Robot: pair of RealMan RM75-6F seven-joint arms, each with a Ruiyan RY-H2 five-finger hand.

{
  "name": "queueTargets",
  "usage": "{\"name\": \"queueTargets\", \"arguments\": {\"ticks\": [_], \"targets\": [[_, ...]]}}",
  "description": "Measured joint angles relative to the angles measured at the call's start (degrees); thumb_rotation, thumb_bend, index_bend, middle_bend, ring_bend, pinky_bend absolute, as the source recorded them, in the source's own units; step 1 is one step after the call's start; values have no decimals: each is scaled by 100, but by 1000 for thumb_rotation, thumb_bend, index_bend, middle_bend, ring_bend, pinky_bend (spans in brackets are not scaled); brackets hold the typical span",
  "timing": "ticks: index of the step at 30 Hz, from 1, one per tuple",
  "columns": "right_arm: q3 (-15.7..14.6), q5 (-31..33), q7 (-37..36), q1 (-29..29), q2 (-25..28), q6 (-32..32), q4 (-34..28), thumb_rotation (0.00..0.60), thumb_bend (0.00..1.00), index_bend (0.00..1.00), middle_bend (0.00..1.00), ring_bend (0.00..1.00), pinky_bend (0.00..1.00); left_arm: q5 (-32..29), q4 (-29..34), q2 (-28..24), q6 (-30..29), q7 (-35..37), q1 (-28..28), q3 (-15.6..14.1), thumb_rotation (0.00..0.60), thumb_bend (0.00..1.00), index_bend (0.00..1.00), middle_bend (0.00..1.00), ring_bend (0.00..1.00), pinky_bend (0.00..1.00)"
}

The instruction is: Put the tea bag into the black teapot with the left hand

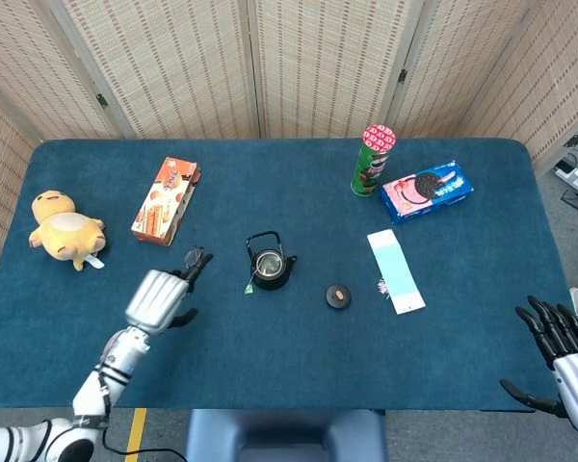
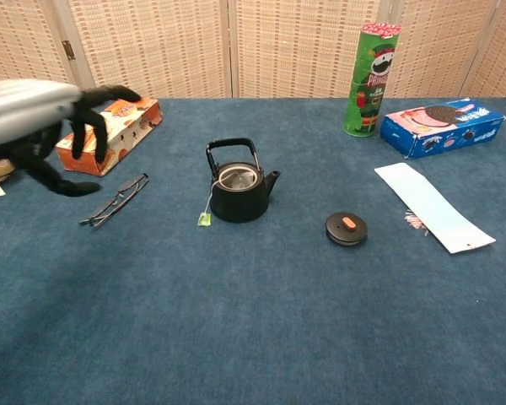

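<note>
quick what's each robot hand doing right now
Left robot hand: open, holding nothing.
Right robot hand: open, holding nothing.

A matt black cast-metal teapot [image 2: 238,193] and glossy printed cardboard snack box [image 2: 108,132] sit on napped blue cloth table cover [image 2: 261,321].

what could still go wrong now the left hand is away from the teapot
The tea bag's green tag and string hang outside the black teapot, so anything snagging them could pull the bag back out. The left hand hangs open above the glasses and beside the biscuit box; a low sweep may knock them. The lid lies apart on the table, leaving the pot open.
</note>
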State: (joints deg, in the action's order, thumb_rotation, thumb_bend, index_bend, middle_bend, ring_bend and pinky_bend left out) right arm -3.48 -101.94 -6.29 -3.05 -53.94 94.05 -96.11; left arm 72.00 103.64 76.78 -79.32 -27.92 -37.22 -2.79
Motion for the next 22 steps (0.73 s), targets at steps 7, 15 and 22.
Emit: {"name": "queueTargets", "arguments": {"ticks": [7, 15, 22], "targets": [[0, 216, 326, 209, -34, -594, -171, 490, 207, 0, 0, 0, 0, 1185, -469, -219, -2065, 331, 1880, -829, 600, 286, 50, 142, 103, 266], [11, 420, 1029, 318, -201, -909, -424, 489, 206, 0, 0, 0, 0, 1539, -1681, -230, -2380, 1402, 3012, -1266, 600, 269, 4, 88, 63, 250], [-86, 291, 1271, 279, -297, -871, -478, 490, 205, 0, 0, 0, 0, 1806, -1734, -285, -2217, 1473, 3191, -1074, 600, 268, 5, 88, 67, 250]]}}
